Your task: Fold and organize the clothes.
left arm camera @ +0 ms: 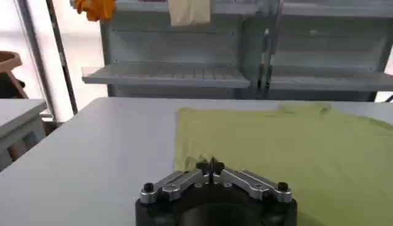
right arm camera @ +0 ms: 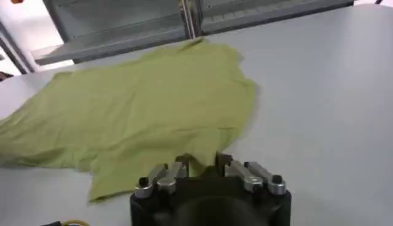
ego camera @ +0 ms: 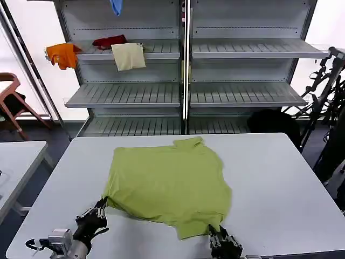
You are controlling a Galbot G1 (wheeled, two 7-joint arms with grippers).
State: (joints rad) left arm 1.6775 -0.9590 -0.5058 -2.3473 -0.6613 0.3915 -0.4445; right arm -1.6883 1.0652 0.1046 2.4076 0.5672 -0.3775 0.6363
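Lime-green and thin, the T-shirt (ego camera: pixel 170 186) lies spread on the pale grey tabletop (ego camera: pixel 280 178), roughly central between its side edges, with its collar end toward the right and its hem reaching toward the left. It is not flat all over: the near side is crumpled and uneven, with one sleeve trailing toward the near edge.

The left gripper (ego camera: pixel 97 211) sits at the hem's near corner, near the tabletop's near-left corner. In the left wrist view its fingers (left arm camera: pixel 210 166) meet tip to tip at the cloth's edge; whether any fabric is pinched between them cannot be told for sure.

The right gripper (ego camera: pixel 220 236) is at the near sleeve, close to the near edge. In the right wrist view its two fingers stand a little apart, with the trailing sleeve's edge lying in or just ahead of the gap.

The grippers sit at the hem's near corner and the near sleeve, likely so the near edge can be lifted evenly and carried toward the far side for a first fold. Thin fabric like this may slip or bunch.
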